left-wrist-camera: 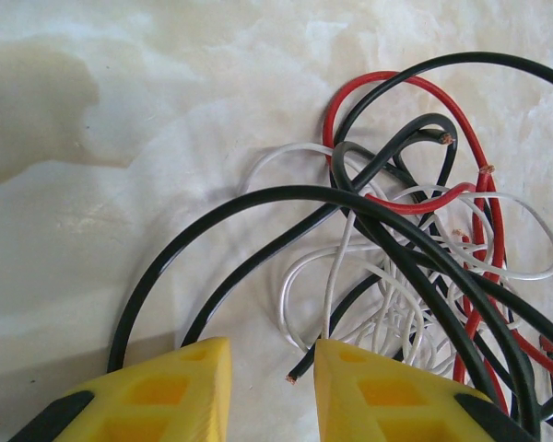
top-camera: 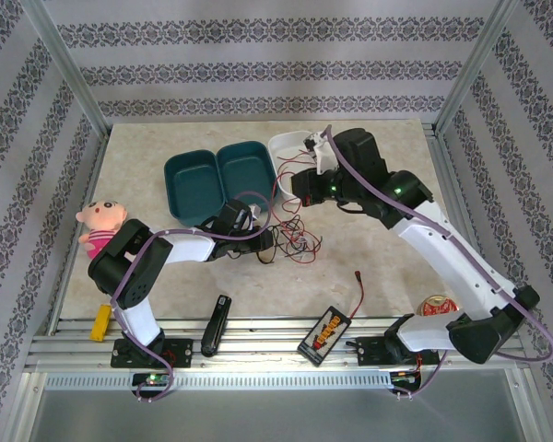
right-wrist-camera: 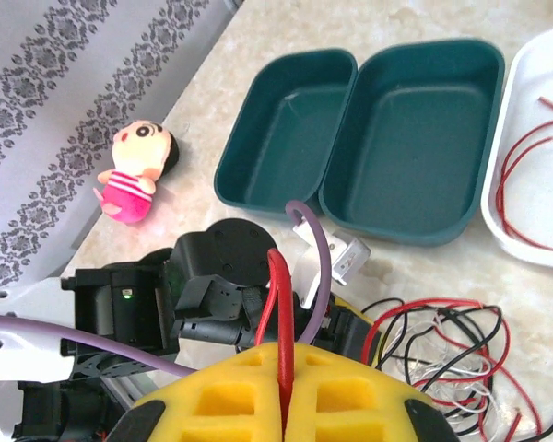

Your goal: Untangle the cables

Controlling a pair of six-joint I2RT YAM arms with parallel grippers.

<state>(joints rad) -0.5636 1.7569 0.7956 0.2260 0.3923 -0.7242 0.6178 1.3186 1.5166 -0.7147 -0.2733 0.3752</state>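
Right wrist view: my right gripper (right-wrist-camera: 286,357), clamped on the red cable (right-wrist-camera: 278,295), hangs just far of the mid-table tangle (right-wrist-camera: 442,354). My left gripper (left-wrist-camera: 272,357) hovers at its left edge, jaws slightly parted, apparently empty. Pulling now could cinch the knot and drag everything.

Found cables (top-camera: 290,238) heaped mid-table, just before two adjoining tubs (top-camera: 195,184), tray (top-camera: 278,147) to their right, doll (top-camera: 101,226) far left.
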